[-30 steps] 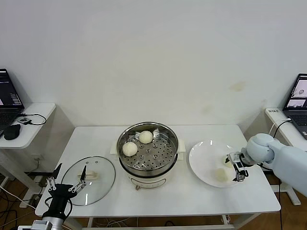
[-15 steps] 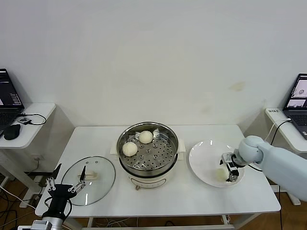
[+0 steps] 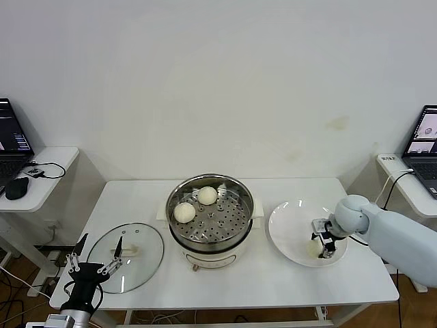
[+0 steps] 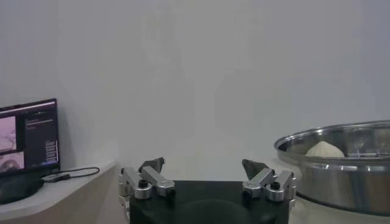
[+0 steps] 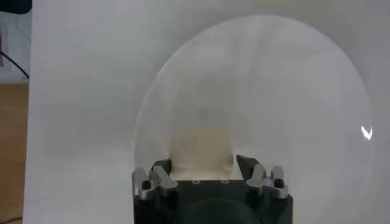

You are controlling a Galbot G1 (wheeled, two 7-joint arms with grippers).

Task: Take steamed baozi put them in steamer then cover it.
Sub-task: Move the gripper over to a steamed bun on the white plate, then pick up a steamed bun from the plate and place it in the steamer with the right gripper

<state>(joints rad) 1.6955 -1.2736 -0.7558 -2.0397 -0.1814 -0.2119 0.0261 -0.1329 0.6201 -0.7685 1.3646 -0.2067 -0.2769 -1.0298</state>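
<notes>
Pot: the steamer (image 3: 210,220) is round and shiny metal, with a flat tray full of little holes inside. It sits on a white base in the middle of the white table (image 3: 273,280).
Buns in the pot: two smooth, round, cream buns (image 3: 184,212) lie on the tray, on the pot's left and back side.
Plate: a flat, round, white plate (image 3: 290,229) lies to the right of the pot.
Bun on the plate: one pale bun (image 3: 313,249) sits on the near right part of the plate.
Right gripper: the right gripper (image 3: 322,246) is down on the plate, its dark fingers on each side of that bun and closing on it.
Right wrist view: the bun (image 5: 201,149) fills the gap between the two fingers (image 5: 159,171), with the smooth white plate (image 5: 274,91) all around.
Lid: the clear glass lid (image 3: 126,256) with a metal rim lies flat on the table, left of the pot.
Left gripper: the left gripper (image 3: 95,265) waits at the near left table edge, by the lid, fingers spread apart and empty.
Left wrist view: it shows the pot's shiny rim (image 4: 335,152) from the side, with one bun top (image 4: 325,148) peeking over it. The head view does not show this.
</notes>
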